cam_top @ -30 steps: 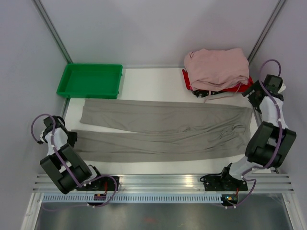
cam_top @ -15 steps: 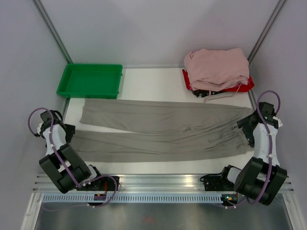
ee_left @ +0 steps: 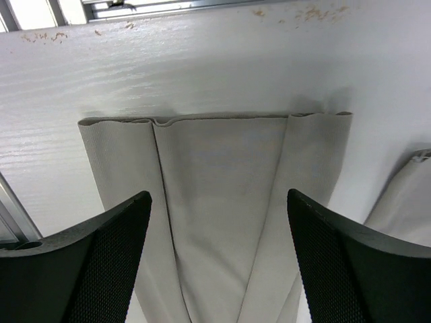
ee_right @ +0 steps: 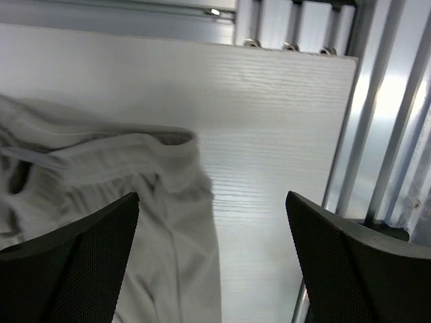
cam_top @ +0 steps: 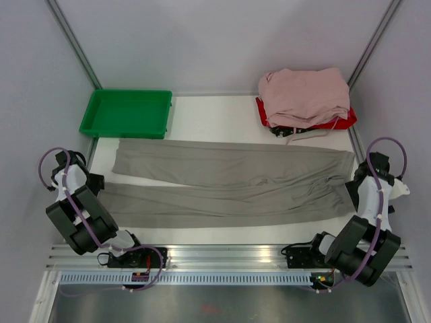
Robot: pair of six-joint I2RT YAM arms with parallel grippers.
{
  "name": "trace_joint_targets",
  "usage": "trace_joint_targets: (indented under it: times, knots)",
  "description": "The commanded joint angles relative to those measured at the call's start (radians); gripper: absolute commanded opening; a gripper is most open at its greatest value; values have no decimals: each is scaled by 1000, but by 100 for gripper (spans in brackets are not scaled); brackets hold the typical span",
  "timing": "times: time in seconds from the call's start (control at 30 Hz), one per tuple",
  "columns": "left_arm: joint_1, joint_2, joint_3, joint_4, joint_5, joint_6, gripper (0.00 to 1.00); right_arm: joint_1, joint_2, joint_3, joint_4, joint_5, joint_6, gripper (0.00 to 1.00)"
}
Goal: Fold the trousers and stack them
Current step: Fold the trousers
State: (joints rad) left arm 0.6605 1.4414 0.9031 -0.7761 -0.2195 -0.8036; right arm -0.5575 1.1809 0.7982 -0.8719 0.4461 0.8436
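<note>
White table (cam_top: 215,124): the trousers (cam_top: 229,183) lie flat across it, legs side by side. The left gripper (ee_left: 219,196) is over the trousers' near cuff, jaws wide apart, holding nothing. The right gripper (ee_right: 212,198) is at the trousers' waistband corner, jaws wide apart, empty.

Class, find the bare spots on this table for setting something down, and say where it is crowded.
Bare table lies between the green tray and the pink pile, behind the trousers; a thin strip fronts them. Trousers crowd the middle.

Green tray (cam_top: 125,114), pink pile (cam_top: 304,94) beyond trousers (cam_top: 229,182)
</note>
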Motion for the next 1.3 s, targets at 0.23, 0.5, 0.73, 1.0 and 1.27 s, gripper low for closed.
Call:
trace_joint_targets:
  times: [0.23, 0.5, 0.73, 1.0, 1.27]
  knots:
    - [-1, -38, 42, -15, 11, 33, 87, -55, -53, -151, 175, -23, -43, 66]
    - [1, -110, -25, 0, 0, 55, 88, -65, -26, -195, 325, -15, -101, 57]
    - [-1, -156, -75, -2, -15, 55, 88, -78, 16, -191, 332, -44, -149, 56]
    - [-1, -159, -59, -15, -32, 60, 88, -94, 40, -232, 372, -109, -107, 18]
    - [1, -162, -64, -54, -60, 12, 89, -102, -26, -159, 216, -61, -100, 0]
